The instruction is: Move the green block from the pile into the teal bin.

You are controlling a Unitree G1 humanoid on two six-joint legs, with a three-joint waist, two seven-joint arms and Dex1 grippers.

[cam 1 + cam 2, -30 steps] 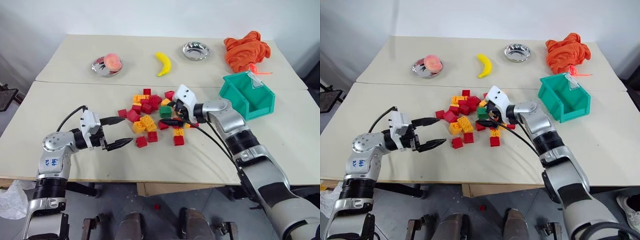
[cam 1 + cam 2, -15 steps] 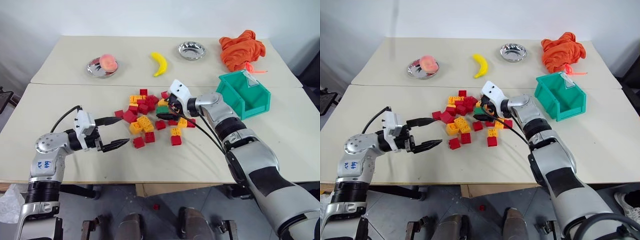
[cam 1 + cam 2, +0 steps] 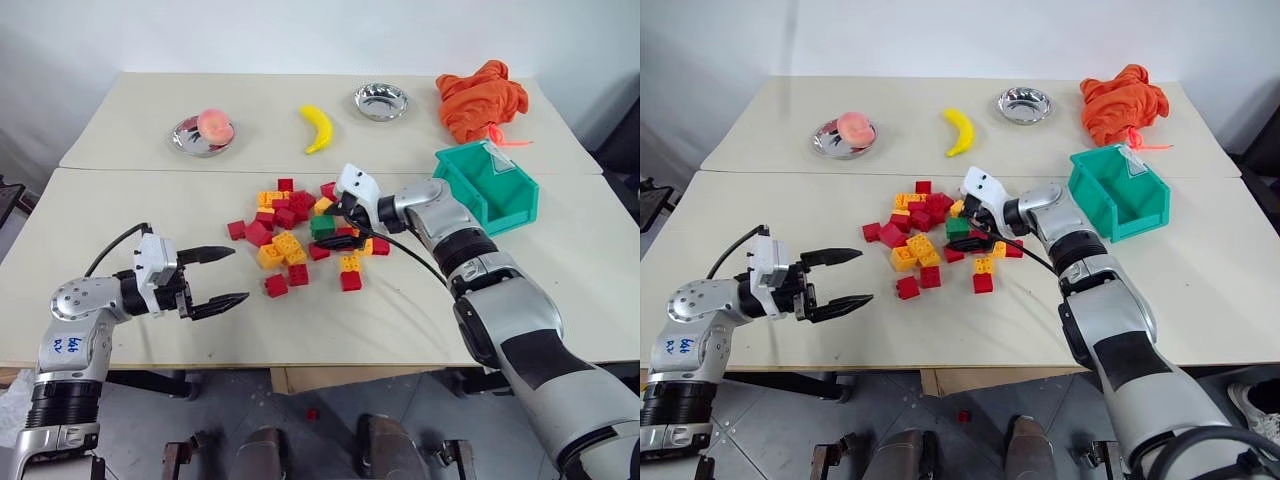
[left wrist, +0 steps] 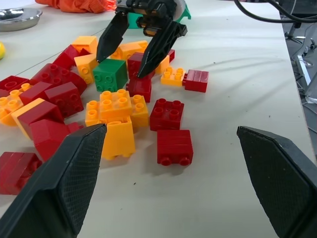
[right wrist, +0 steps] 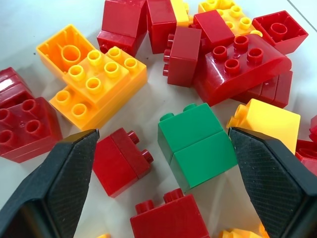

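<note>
The green block lies on its side in the right part of the pile of red, orange and yellow bricks. My right gripper is open and tilted down over it. One finger stands on each side of the block, and I cannot tell if they touch it. My left gripper hangs open and level near the table's front left, a short way from the nearest red brick, holding nothing. The teal bin stands to the right of the pile, beyond my right arm.
At the back stand a steel bowl holding a peach, a banana, a second steel bowl and a crumpled orange cloth. A seam separates the back table from the front one.
My left gripper has drawn back a little from the pile, toward the front left. My right gripper has tipped further down around the green block. The camera has shifted too.
</note>
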